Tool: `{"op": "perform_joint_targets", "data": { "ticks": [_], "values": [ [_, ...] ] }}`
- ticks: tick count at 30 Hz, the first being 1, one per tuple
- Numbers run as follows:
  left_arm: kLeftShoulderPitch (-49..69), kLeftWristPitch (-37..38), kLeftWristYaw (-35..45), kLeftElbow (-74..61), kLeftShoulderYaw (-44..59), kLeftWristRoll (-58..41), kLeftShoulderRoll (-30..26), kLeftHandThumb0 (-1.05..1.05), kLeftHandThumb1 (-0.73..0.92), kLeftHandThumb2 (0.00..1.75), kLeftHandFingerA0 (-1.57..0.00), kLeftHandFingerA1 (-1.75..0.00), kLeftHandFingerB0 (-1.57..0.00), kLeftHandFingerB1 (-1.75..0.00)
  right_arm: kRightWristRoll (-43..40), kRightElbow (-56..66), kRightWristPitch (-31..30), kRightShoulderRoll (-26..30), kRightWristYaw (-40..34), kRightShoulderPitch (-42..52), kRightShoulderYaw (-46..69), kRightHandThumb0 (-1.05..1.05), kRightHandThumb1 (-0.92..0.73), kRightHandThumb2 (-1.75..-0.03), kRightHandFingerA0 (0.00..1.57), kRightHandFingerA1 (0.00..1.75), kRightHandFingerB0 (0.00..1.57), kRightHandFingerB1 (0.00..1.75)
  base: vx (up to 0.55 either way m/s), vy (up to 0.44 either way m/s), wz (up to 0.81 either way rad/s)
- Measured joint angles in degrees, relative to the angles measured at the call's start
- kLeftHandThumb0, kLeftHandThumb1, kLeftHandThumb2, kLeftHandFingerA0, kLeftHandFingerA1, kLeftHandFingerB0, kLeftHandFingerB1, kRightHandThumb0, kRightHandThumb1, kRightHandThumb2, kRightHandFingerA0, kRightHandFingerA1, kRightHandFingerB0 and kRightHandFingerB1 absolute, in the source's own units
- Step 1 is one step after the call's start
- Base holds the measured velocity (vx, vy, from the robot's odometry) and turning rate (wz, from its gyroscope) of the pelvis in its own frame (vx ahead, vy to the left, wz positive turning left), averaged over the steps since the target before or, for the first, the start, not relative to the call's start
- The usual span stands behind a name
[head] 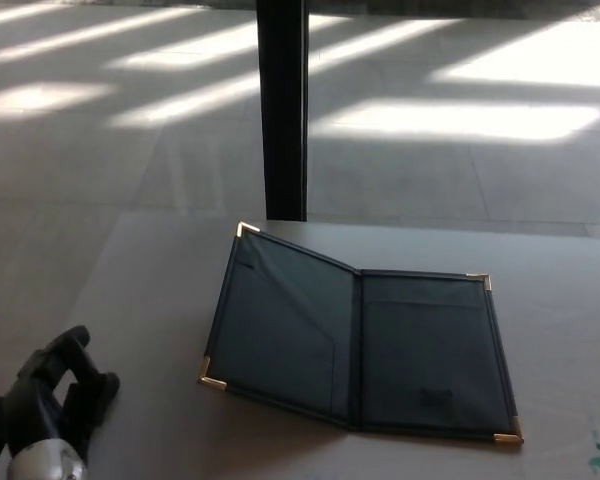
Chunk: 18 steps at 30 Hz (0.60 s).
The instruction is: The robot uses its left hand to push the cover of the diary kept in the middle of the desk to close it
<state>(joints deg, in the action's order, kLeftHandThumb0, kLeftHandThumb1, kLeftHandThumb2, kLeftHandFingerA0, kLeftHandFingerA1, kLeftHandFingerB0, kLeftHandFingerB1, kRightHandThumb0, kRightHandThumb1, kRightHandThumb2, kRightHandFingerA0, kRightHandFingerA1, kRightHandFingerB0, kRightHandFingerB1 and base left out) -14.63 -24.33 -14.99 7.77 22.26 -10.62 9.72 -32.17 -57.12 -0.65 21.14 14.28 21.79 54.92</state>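
Open diary [355, 345] mid-desk [560, 300], left cover propped up, not yet closed.
Left hand [55, 400] well left of the diary, fingers loosely curled, holding nothing. The cover looks stiff and light; push behind its raised outer edge, near the brass corners.

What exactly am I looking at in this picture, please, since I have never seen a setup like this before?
This is the view from a camera on a humanoid robot's head, looking down at a desk. The black shape at the lower left is the robot's left hand, which has a thumb and two thick fingers; it holds nothing and sits apart from the diary. The diary lies open in the middle of the desk, its left cover tilted up and its right side flat, with gold corners. The right hand is out of view. Behind the desk stand a dark post and a sunlit floor.
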Motion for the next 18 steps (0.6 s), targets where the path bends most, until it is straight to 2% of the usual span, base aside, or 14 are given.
{"op": "perform_joint_targets", "data": {
  "ticks": [6, 8, 9, 10, 11, 12, 14, 18],
  "values": [
    [-2.5, 0.0, -2.2, 2.5, 0.8, -1.9, 4.2, -0.76, 0.92, 0.82, -0.32, -0.53, -0.26, -0.45, -0.4, 3.0, -0.2, -0.9, -0.5, 0.9, -0.3, -0.93, -0.87, -0.66, 0.72, 0.79, 0.56, 0.51, 0.00, 0.000, 0.00],
    [-3.3, 0.2, -2.8, 3.7, 0.7, -2.6, 4.6, -0.76, 0.92, 0.84, -0.32, -0.52, -0.26, -0.45, -0.6, 3.5, -0.2, -0.9, -0.5, 1.0, -0.4, -0.92, -0.86, -0.66, 0.76, 0.80, 0.58, 0.51, 0.00, 0.000, 0.00],
    [-3.4, 0.3, -3.0, 4.0, 0.6, -2.9, 4.7, -0.74, 0.92, 0.83, -0.31, -0.47, -0.26, -0.41, -0.7, 3.3, -0.2, -0.9, -0.6, 0.9, -0.4, -0.94, -0.87, -0.67, 0.70, 0.74, 0.57, 0.50, 0.00, 0.000, 0.00],
    [-3.5, 0.6, -3.2, 4.3, 0.2, -3.2, 4.7, -0.74, 0.92, 0.83, -0.31, -0.47, -0.26, -0.41, -0.7, 2.3, -0.2, -0.8, -0.6, 0.7, -0.4, -0.94, -0.87, -0.67, 0.70, 0.74, 0.57, 0.50, 0.00, 0.000, 0.00],
    [-3.6, 0.8, -3.4, 4.4, -0.3, -3.4, 4.8, -0.74, 0.92, 0.83, -0.30, -0.46, -0.25, -0.40, -0.8, 1.5, -0.2, -0.8, -0.6, 0.4, -0.5, -0.89, -0.64, -1.09, 0.69, 0.74, 0.55, 0.59, 0.00, 0.000, 0.00],
    [-3.6, 0.9, -3.4, 4.6, -0.6, -3.6, 4.8, -0.75, 0.92, 0.85, -0.31, -0.46, -0.24, -0.39, -0.8, 0.8, -0.2, -0.8, -0.6, 0.2, -0.5, -0.93, -0.88, -0.66, 0.68, 0.71, 0.57, 0.49, 0.00, 0.000, 0.00],
    [-3.8, 1.1, -3.6, 4.9, -1.6, -3.9, 4.9, -0.76, 0.92, 0.84, -0.29, -0.50, -0.21, -0.43, -0.8, -0.5, -0.1, -0.7, -0.6, -0.1, -0.6, -0.93, -0.87, -0.67, 0.72, 0.77, 0.59, 0.52, 0.00, 0.000, 0.00],
    [-4.2, 1.6, -3.6, 5.8, -4.4, -4.3, 5.3, -0.76, 0.92, 0.83, -0.28, -0.49, -0.20, -0.43, -0.8, -1.7, -0.1, -0.7, -0.5, -0.7, -0.6, -0.91, -0.88, -0.67, 0.72, 0.73, 0.55, 0.48, 0.00, 0.000, 0.00]
  ]
}}
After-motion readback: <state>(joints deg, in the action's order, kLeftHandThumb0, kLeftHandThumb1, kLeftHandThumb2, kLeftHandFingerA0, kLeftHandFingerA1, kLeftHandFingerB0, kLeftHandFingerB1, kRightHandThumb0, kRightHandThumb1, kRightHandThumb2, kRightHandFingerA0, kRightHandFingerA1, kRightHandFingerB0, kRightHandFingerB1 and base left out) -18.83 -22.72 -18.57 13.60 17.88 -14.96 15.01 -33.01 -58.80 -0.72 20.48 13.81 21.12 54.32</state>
